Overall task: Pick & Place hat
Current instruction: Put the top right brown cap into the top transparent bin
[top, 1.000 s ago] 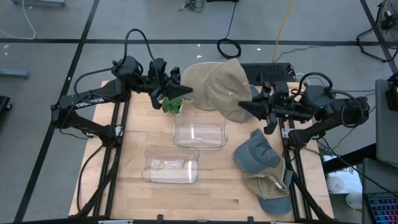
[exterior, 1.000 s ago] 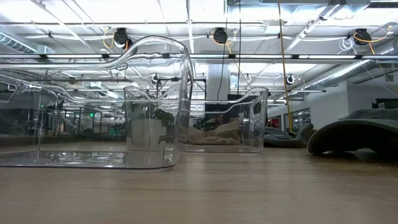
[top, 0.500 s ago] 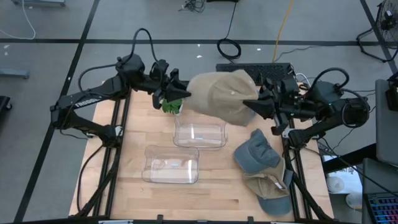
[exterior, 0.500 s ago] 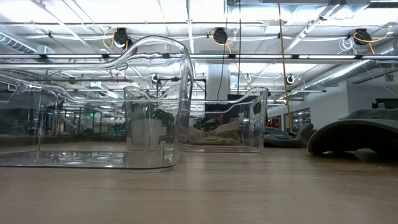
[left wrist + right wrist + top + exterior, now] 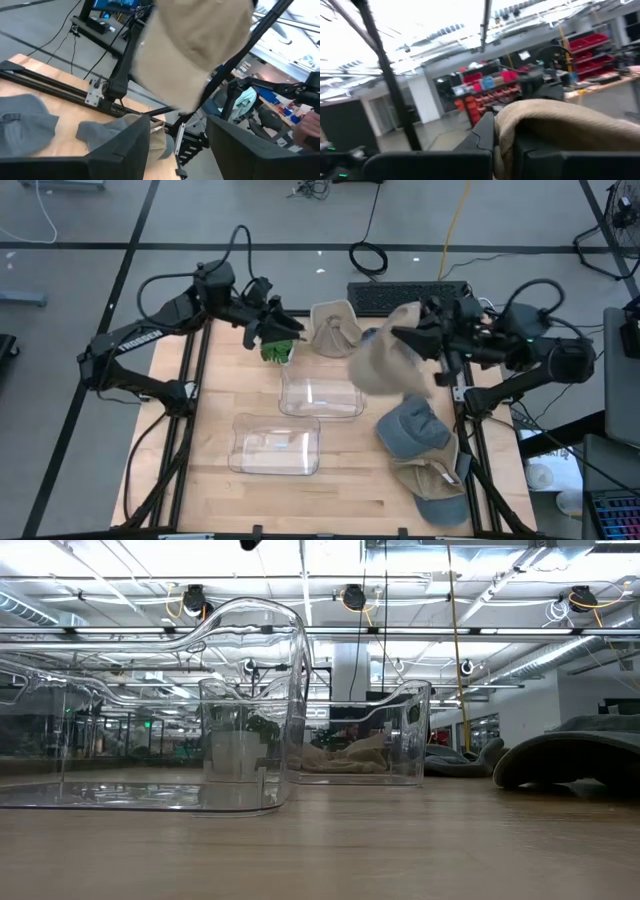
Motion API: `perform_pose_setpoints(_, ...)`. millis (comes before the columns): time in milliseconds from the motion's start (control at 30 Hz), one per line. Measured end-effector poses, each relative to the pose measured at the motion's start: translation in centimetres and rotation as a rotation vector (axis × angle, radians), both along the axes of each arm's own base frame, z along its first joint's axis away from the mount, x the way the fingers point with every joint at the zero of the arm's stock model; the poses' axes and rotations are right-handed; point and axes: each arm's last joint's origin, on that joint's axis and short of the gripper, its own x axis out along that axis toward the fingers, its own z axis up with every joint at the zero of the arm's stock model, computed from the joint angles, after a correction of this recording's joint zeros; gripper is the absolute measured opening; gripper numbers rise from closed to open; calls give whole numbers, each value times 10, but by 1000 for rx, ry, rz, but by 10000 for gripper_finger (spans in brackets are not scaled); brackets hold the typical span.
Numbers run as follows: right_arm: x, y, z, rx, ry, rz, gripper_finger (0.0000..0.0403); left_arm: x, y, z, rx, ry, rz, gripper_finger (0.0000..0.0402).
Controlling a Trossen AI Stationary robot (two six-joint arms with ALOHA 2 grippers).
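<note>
High view is showing us what low view misses: right gripper [image 5: 412, 343] gripping tan hat [image 5: 385, 365], left gripper [image 5: 283, 328] partly open.

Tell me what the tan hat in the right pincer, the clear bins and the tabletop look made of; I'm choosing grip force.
Tan hat, held by the right pincer: soft matte cloth, seemingly, since it droops and folds. Clear bins: rigid glossy see-through plastic, probably, with bright reflections on the walls. Tabletop: pale wood, judging by its plank lines.
</note>
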Motion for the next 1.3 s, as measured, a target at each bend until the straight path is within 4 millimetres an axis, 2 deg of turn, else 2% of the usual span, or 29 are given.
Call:
perform_pose_setpoints(300, 26, -14, -15, -28, 98, -85, 6, -23, -11, 18, 35, -72, -3, 185)
perform_pose_setpoints(467, 45, -22, -33, -40, 235, -123, 6, -39, -18, 28, 57, -116, -1, 179)
perform_pose_setpoints(800, 81, -27, -75, -66, 516, -143, 6, -61, -28, 41, 80, -175, 1, 198)
perform_pose_setpoints(1000, 100, -28, -95, -72, 616, -168, 6, -66, -31, 44, 84, -189, 2, 203)
perform_pose_setpoints(1300, 112, -30, -115, 51, 701, -257, 6, -67, -31, 45, 58, -188, 1, 192)
